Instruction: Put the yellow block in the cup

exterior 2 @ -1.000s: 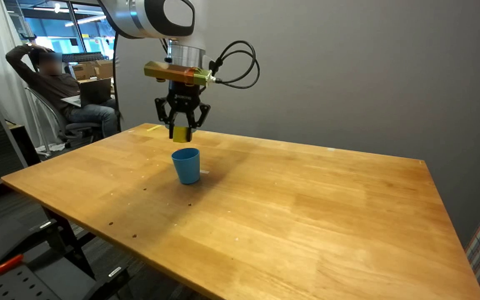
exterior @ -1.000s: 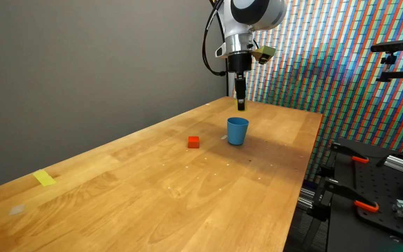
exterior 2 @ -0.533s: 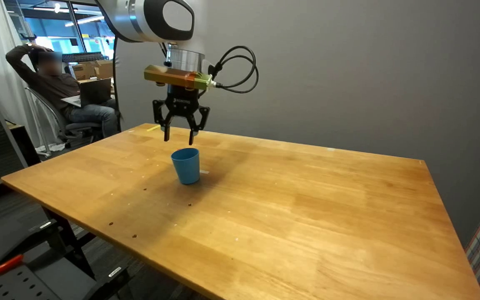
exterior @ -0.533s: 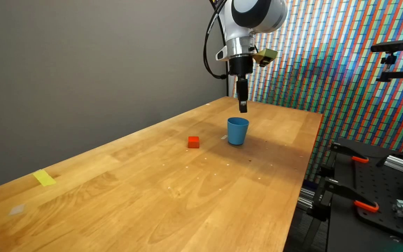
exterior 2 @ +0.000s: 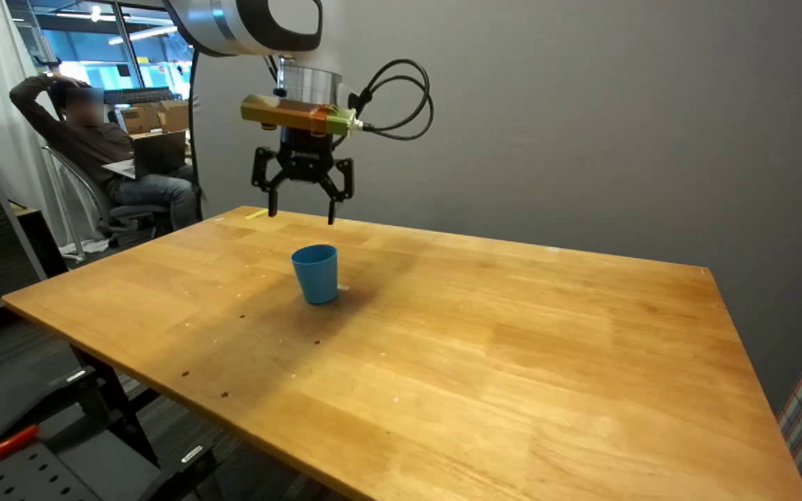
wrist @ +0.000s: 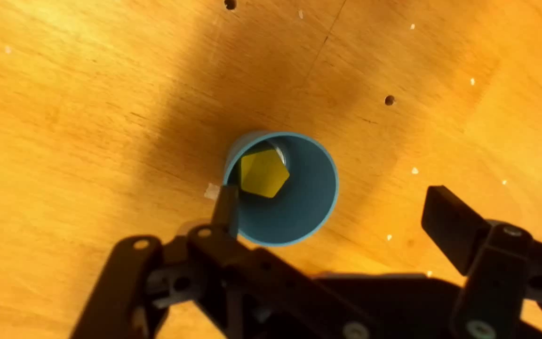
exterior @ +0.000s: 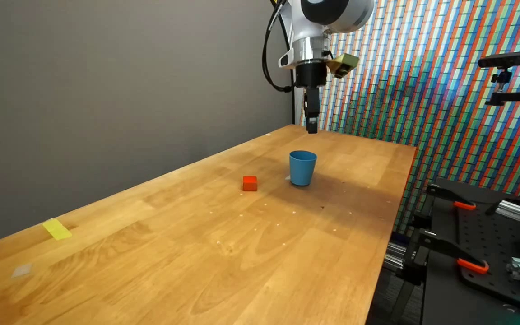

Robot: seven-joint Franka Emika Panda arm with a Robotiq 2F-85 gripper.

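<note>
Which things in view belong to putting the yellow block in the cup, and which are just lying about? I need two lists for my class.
Part of the job:
blue cup, upright
yellow block, inside the blue cup
end effector, open, higher than the blue cup

Just lying about:
red block, apart from the blue cup
flat yellow scrap
pale patch

A yellow block (wrist: 264, 173), red block (exterior: 249, 183), blue cup (exterior 2: 317, 280) and black pincer (exterior 2: 302, 217) appear with a tan, wood-grained tabletop (exterior 2: 512, 334).
</note>
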